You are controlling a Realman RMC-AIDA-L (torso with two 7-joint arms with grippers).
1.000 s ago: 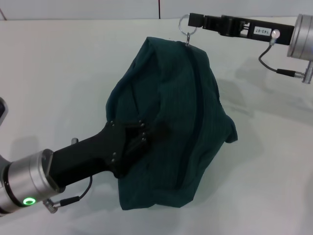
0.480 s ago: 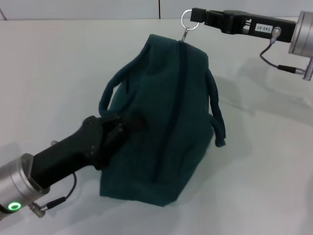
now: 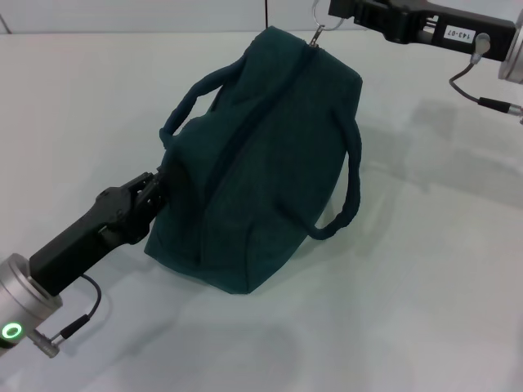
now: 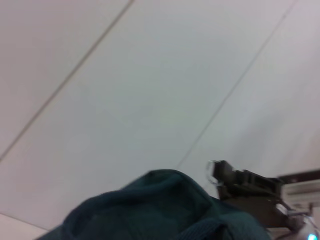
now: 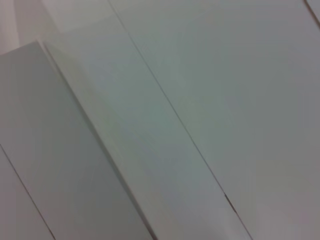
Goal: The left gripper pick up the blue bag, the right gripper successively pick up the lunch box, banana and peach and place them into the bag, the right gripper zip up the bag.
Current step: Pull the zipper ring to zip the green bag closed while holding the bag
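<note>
At centre frame our left gripper (image 3: pixel 155 186) grips the bag (image 3: pixel 261 155) while our right gripper (image 3: pixel 335 10) holds its zip ring (image 3: pixel 318 33); zipping looks nearly finished.

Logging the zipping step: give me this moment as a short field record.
bag: dark teal, on the table, zipper line looks closed
zipper ring: at the bag's far top corner, held by the right gripper
left gripper: at the bag's near end, gripping the fabric
right gripper: at the ring
food: none visible
</note>
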